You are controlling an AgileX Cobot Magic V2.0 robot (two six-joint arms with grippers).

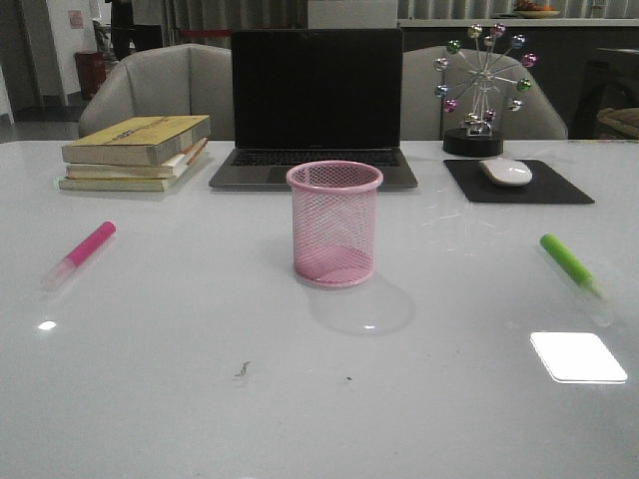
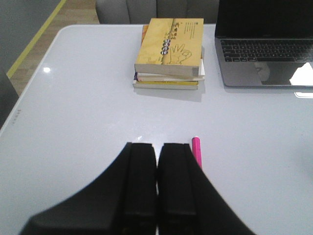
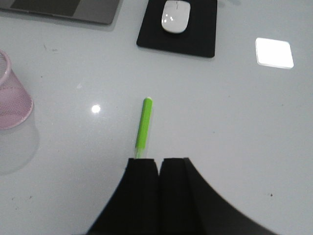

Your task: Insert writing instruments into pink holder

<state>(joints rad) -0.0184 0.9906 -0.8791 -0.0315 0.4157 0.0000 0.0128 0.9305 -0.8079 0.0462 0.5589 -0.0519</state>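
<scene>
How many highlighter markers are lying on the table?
2: a magenta pink highlighter marker left of the round pink wire-mesh cup, and a bright green highlighter marker right of it.

A stack of books (image 1: 137, 152) sits upper left, a laptop (image 1: 316, 105) center, a mouse (image 1: 506, 171) on a black pad (image 1: 519, 184) upper right, beside a ball ornament (image 1: 482, 88).

Glossy white table (image 1: 200, 399) reflected overhead light; two grey armchairs (image 1: 160, 85) stood behind, before a dim room.
</scene>
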